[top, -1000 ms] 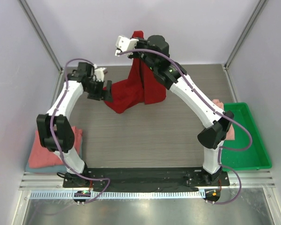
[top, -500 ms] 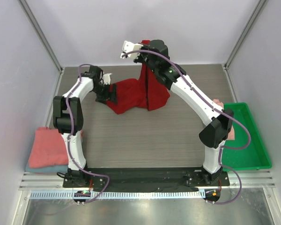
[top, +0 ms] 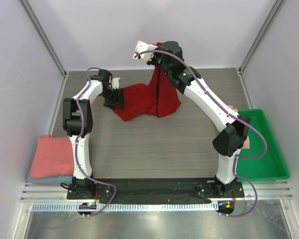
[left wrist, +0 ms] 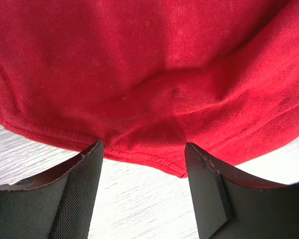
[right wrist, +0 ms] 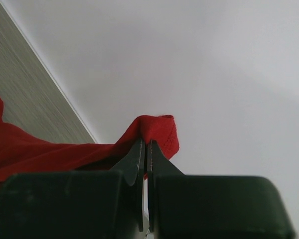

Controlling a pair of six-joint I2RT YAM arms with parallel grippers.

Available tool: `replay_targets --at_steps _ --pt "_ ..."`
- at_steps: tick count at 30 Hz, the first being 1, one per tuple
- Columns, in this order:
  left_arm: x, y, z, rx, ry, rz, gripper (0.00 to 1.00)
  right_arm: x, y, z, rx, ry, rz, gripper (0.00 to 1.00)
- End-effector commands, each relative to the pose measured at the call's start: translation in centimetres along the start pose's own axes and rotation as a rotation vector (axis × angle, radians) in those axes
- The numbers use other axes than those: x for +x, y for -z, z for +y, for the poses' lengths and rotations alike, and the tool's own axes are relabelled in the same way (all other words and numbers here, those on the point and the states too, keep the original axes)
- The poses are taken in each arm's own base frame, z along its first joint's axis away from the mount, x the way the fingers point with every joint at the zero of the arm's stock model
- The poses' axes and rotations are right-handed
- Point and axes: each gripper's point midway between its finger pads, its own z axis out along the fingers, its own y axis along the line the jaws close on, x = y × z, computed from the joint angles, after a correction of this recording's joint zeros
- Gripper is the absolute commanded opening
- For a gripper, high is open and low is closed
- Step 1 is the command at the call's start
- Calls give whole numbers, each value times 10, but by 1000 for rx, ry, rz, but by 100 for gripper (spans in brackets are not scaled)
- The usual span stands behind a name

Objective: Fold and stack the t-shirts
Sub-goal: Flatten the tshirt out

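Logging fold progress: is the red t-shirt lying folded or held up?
Held up, not folded: the right gripper pinches a corner, the red t-shirt drapes down to the table, and the open left gripper straddles its hem.

White arm links point(top: 208, 105), black joint housings point(top: 228, 142), purple cables point(top: 266, 145), black claw fingers point(left wrist: 65, 199), seemingly fine-textured inner faces

From above and behind me, the top camera looks down toward 12 o'clock; both wrist cameras sit close to the deep red t-shirt point(top: 139, 101) all three share.
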Motion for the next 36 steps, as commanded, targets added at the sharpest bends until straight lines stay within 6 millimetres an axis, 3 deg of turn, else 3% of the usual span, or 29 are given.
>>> replay_targets --at_steps 1,3,4,6,7,10,12,13,14,15,16,17,18,19,21,22,24,25,28,31,32,36 --pt "-5 1 -2 -12 -3 -9 67 9 8 -26 86 -28 25 2" --pt "-6 6 -3 -14 -7 -15 66 41 -3 -31 158 -29 112 9" --pt "-10 15 -6 -14 -15 -35 66 55 -5 -40 232 -27 174 26" --pt "-15 30 -8 -17 -30 -65 66 77 -17 -36 254 21 268 39" --pt "-23 50 -14 -17 -46 -115 67 82 -16 -36 268 22 303 45" --pt "-29 80 -12 -60 -67 -184 72 76 -10 -31 231 -71 253 53" --pt "-32 107 -14 -96 -84 -249 74 59 -6 -20 138 -138 171 54" --pt "-32 115 -8 -132 -78 -263 74 61 -2 0 43 -206 176 54" --pt "-34 134 -10 -149 -86 -308 74 45 -5 32 -111 -235 80 54" --pt "-30 138 -7 -165 -107 -307 74 33 9 43 -198 -250 16 54" --pt "-29 146 -5 -180 -108 -322 75 27 17 69 -310 -207 -40 54" --pt "-26 157 -3 -211 -111 -340 75 32 25 121 -459 -189 -72 54" --pt "-25 164 -2 -228 -119 -349 75 30 29 137 -491 -172 -85 54" --pt "-22 169 0 -245 -116 -352 75 23 34 165 -554 -142 -98 54" --pt "-18 186 1 -286 -120 -379 75 17 36 195 -635 -125 -127 54" --pt "-15 191 3 -299 -128 -380 75 22 30 216 -676 -115 -114 54" --pt "-9 207 4 -335 -144 -398 76 12 23 233 -702 -92 -133 54" --pt "-7 212 3 -346 -161 -404 76 19 14 252 -735 -89 -115 54" --pt "0 226 5 -385 -180 -415 77 14 -2 261 -738 -70 -130 54" --pt "4 234 7 -412 -192 -424 78 15 -15 277 -763 -29 -126 56" --pt "6 235 14 -445 -185 -419 78 23 -19 295 -795 -13 -107 57" --pt "8 238 23 -458 -150 -424 79 28 -23 328 -845 30 -89 57"
